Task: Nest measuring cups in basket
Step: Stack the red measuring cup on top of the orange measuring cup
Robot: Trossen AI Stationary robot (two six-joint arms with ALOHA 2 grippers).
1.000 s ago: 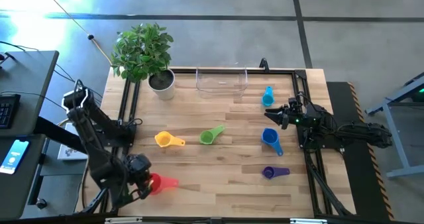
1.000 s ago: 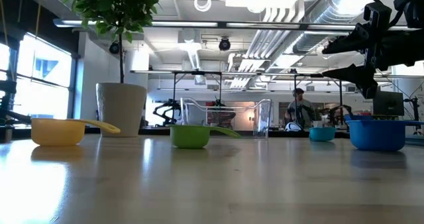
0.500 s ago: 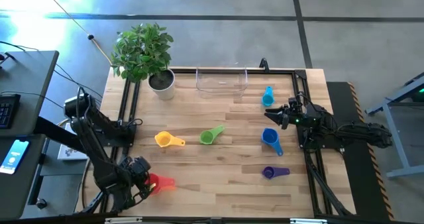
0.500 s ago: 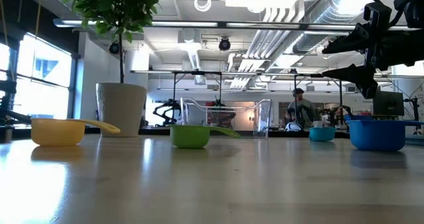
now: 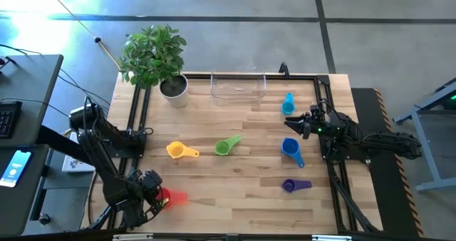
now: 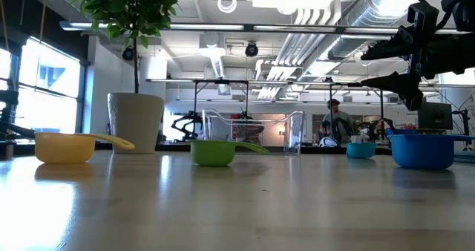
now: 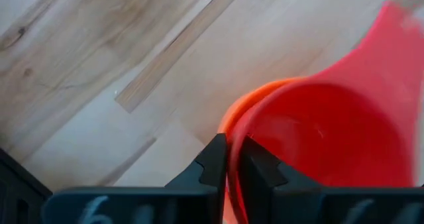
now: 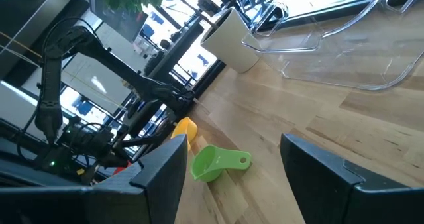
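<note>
My left gripper [image 5: 158,193] is at the table's near left corner, shut on a red cup [image 5: 173,197]. In the left wrist view an orange rim [image 7: 226,120] shows just outside the red cup [image 7: 324,138]. My right gripper [image 5: 295,124] hangs open above the table between the light blue cup [image 5: 288,104] and the blue cup [image 5: 290,148]. The yellow cup [image 5: 178,150], green cup [image 5: 226,146] and purple cup [image 5: 292,186] sit on their bases on the table. The clear basket [image 5: 239,88] stands at the far edge. My left gripper pinches the red cup's rim [image 7: 233,159] on the side opposite its handle [image 7: 404,25]. One finger [image 7: 258,171] is inside the bowl and the other finger [image 7: 213,164] is outside. The orange rim lies against that outer side. Whether the cup is lifted clear, I cannot tell.
A white plant pot [image 5: 174,90] with a leafy plant stands at the far left, beside the basket. Black rails run along the table's left and right sides. In the low view, a person [image 6: 335,121] shows far behind the table. Bare wood lies in the table's near middle.
My left arm has come down a little toward the table, and the red cup has gone with it by a small amount.
</note>
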